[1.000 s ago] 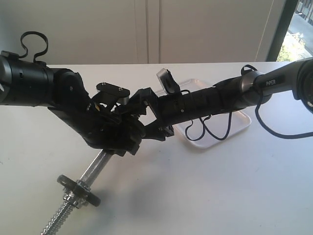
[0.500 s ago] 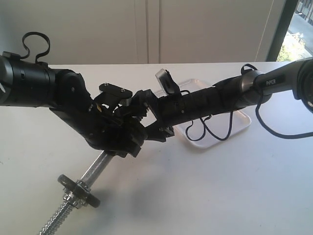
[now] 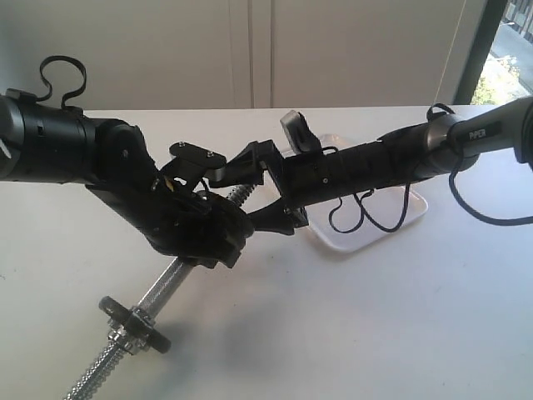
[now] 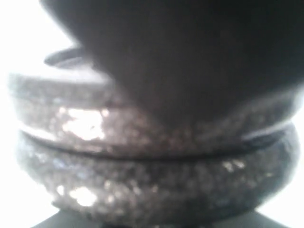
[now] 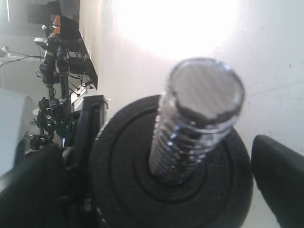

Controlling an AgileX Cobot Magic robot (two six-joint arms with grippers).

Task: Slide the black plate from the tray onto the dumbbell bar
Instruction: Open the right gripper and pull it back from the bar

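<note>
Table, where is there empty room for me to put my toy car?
The biggest bare patch of table is at the lower right of the exterior view, bordered by the tray and the dumbbell bar. Another bare bit lies below the left arm. The middle is crowded: the left hand and right hand meet over the bar.

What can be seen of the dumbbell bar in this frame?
The dumbbell bar is a slim chrome rod with threaded ends, tilted from the lower left of the exterior view up toward the middle. The left claw is clamped round its midsection. A dark disc sits on its lower part, and the threaded stretch beyond runs out of view. In the right wrist view its upper end pokes through the centre hole of the black plate, with the right claw open around it.
</note>
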